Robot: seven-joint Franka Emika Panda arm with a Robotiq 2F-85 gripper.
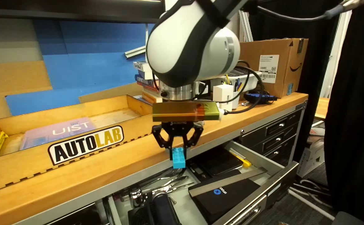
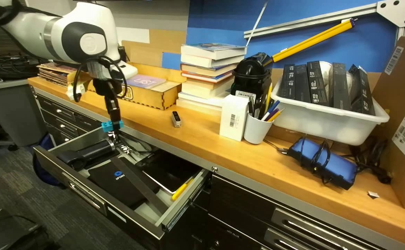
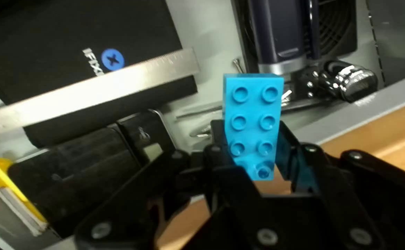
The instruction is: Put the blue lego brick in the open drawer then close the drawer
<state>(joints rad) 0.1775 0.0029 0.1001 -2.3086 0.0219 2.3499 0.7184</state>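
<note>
The blue lego brick (image 1: 178, 161) is a small cyan block with round studs. It also shows in an exterior view (image 2: 107, 126) and in the wrist view (image 3: 252, 114). My gripper (image 1: 178, 153) points down and is shut on the brick, with a finger on each side. The gripper also shows in the wrist view (image 3: 252, 139). The black metal drawer (image 1: 260, 192) is pulled out, and its front also shows in an exterior view (image 2: 139, 227). The brick hangs above the drawer's rear part, near the counter edge.
The drawer holds a black iFixit case (image 2: 101, 180), a metal ruler (image 3: 119, 80), a yellow-handled tool (image 2: 181, 190) and a dark cylindrical tool (image 2: 94, 152). The wooden counter (image 2: 195, 135) bears the AUTOLAB tray (image 1: 38, 165), a small grey object (image 2: 176, 119) and stacked books (image 2: 205, 73).
</note>
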